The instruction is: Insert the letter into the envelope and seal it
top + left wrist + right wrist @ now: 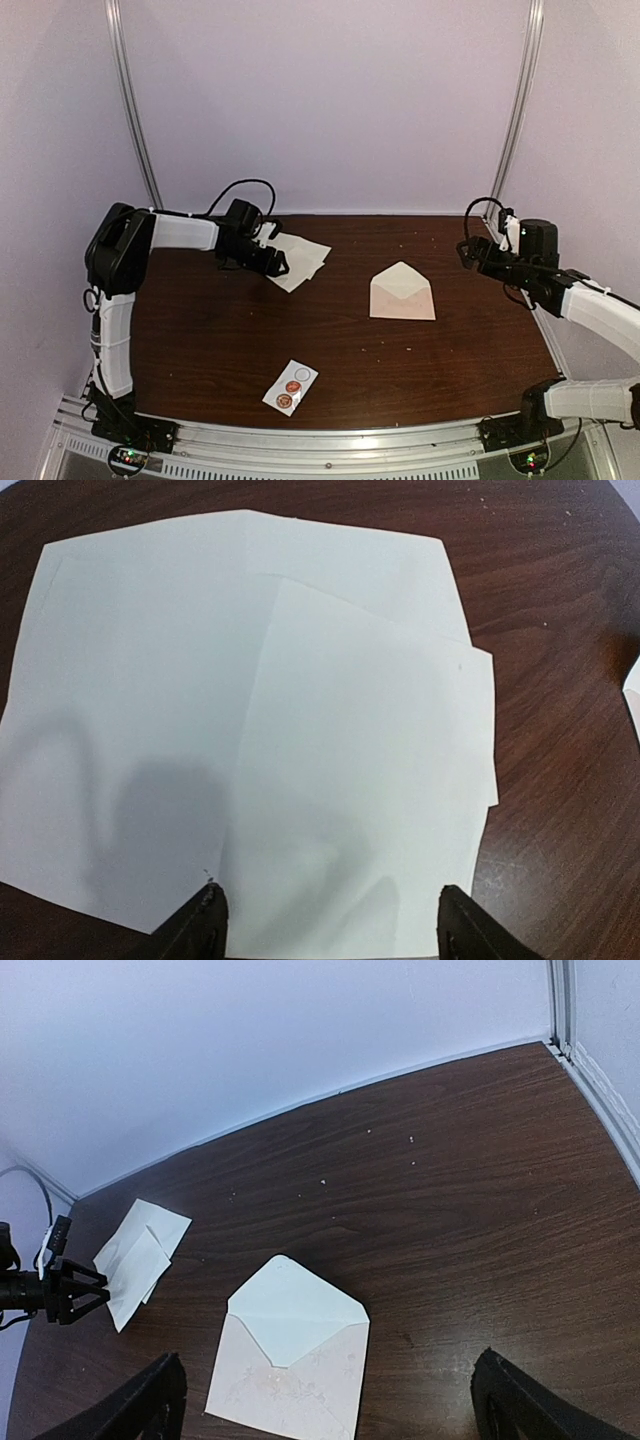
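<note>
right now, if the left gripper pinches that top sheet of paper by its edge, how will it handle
Probably floppy: the top sheet looks thin and lies flat, so it would likely droop from the left gripper. Lying flush on the lower sheet, it may drag that along.

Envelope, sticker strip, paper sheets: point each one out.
envelope (pixel 402 305), top external view, its lower half.
sticker strip (pixel 290 387), top external view, its middle.
paper sheets (pixel 370 780), left wrist view, the right-hand sheet's middle.
</note>
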You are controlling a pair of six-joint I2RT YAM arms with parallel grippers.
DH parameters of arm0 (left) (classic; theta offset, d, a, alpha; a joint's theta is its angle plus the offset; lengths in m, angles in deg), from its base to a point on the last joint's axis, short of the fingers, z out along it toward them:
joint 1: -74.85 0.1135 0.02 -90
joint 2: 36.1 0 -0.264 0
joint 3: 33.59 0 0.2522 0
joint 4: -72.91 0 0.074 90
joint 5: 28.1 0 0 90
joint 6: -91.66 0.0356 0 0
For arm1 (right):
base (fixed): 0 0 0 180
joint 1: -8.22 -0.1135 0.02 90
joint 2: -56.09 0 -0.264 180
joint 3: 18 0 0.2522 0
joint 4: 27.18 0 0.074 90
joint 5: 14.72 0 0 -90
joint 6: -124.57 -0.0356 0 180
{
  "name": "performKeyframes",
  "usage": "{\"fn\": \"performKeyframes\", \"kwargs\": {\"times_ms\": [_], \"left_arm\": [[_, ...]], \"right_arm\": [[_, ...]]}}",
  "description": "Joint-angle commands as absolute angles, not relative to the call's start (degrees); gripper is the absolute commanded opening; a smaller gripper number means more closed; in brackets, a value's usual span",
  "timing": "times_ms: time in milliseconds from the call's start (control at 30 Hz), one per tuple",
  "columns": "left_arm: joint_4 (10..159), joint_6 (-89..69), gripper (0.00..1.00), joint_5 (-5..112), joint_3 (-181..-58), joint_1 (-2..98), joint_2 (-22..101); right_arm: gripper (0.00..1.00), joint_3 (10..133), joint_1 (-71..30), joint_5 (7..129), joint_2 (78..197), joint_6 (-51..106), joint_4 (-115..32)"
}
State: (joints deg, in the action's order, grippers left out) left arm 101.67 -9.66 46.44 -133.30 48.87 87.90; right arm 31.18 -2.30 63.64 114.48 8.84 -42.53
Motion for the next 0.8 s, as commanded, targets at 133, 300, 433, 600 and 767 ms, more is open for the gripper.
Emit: {"fn": "performKeyframes", "kwargs": {"times_ms": [133, 300, 433, 600, 767], "left_arm": [[101.4, -9.0, 0.68, 45.8, -133.5, 48.9, 88.9], [103.0, -11.2, 0.67, 45.6, -130.7, 48.9, 88.0], [102.8, -12.2, 0.67, 45.1, -126.4, 48.9, 85.6], [102.2, -12.7, 0.65, 43.6, -121.3, 48.8, 82.2], [101.5, -13.2, 0.64, 42.3, -114.3, 47.7, 77.0]], "right_arm": [[1.00, 32.6, -2.6, 61.9, 114.7, 9.7, -41.8], [1.00, 32.8, -2.6, 61.9, 113.8, 10.2, -43.2], [1.00, 33.1, -2.6, 62.2, 113.0, 10.8, -44.3], [1.00, 33.5, -2.7, 61.6, 112.8, 10.9, -44.8], [1.00, 34.1, -2.8, 61.1, 112.8, 11.1, -45.4]]}}
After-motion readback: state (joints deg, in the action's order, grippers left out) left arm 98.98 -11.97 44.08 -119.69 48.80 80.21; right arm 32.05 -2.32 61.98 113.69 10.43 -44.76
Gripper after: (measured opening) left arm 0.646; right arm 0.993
